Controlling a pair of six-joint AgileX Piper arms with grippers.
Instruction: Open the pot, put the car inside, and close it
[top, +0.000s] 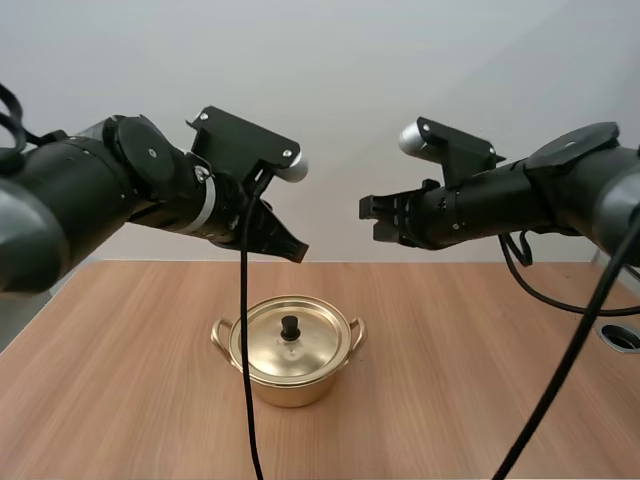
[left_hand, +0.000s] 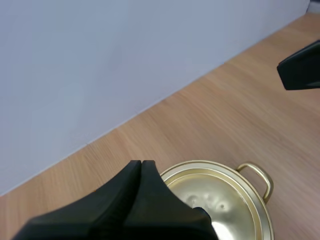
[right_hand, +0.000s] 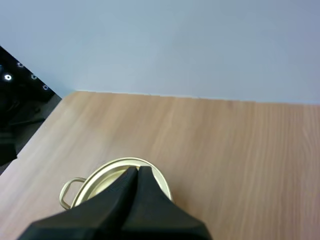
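Observation:
A gold pot (top: 288, 350) with two loop handles stands in the middle of the wooden table, its lid on and a black knob (top: 290, 326) at the lid's centre. My left gripper (top: 296, 250) hangs shut in the air above and just behind the pot. In the left wrist view its fingers (left_hand: 141, 167) lie together as one wedge over the pot (left_hand: 235, 200). My right gripper (top: 368, 218) is also shut, raised to the right of the pot and pointing left. Its wedge (right_hand: 136, 172) covers part of the lidded pot (right_hand: 95, 182).
The wooden table (top: 480, 340) stretches bare on both sides of the pot, with a plain wall behind it. A round grey fitting (top: 622, 336) sits at the table's right edge. The other arm's dark tip (left_hand: 300, 67) shows beyond the pot.

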